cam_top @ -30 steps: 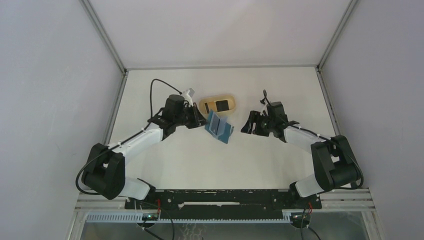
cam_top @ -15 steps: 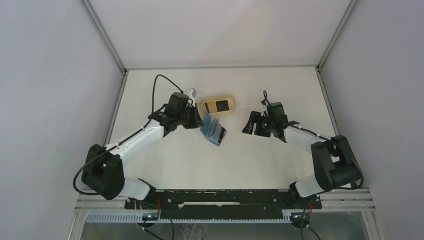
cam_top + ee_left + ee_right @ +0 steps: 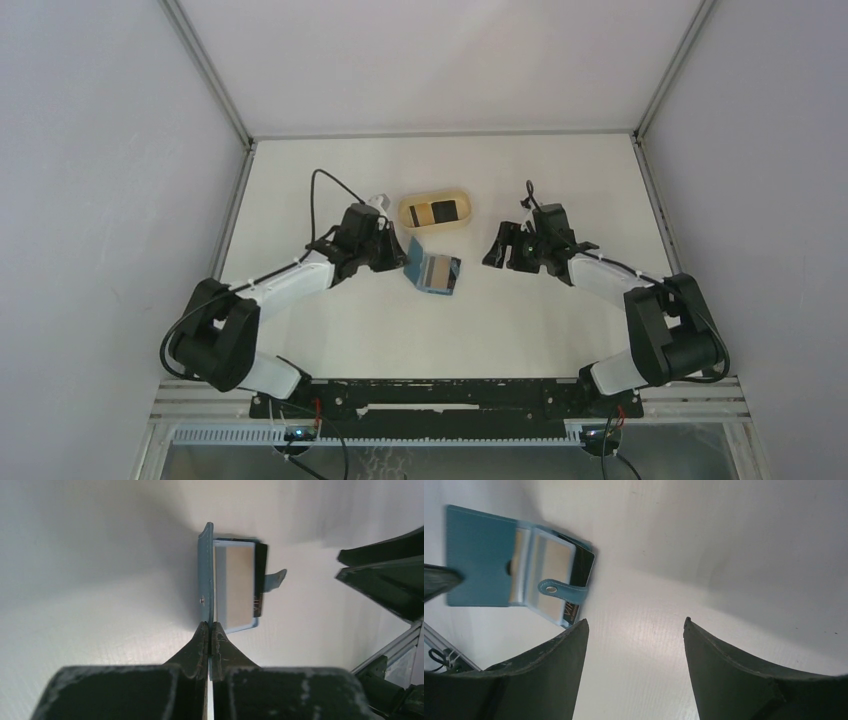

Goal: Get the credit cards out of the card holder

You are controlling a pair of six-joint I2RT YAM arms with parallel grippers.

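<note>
The holder (image 3: 434, 272) lies open on the table (image 3: 560, 180), between the two arms and just in front of the tray (image 3: 404, 207), apart from it. Its teal cover (image 3: 205, 565) is pinched at the near edge by the left pincer (image 3: 210, 630), whose jaws are closed tight on that soft flap. Beside the cover the clear sleeves (image 3: 237, 585) are exposed, and the closure tab (image 3: 561, 590) hangs undone across them. At least one black card (image 3: 260, 575) remains in the holder, its edge showing at the far side of the sleeves; how many more are tucked behind cannot be told. The tray holds dark flat items (image 3: 444, 211) that look like cards, though they are too small to confirm. The right pincer (image 3: 636, 625) stands near the holder's tab side, jaws spread wide and holding nothing. Assessment: the task appears partly done at best. The holder is unfastened, opened and steadied, which suits an extraction. What is left is for the free right pincer to close on the exposed black card edge, draw it out, and repeat for any cards behind.
</note>
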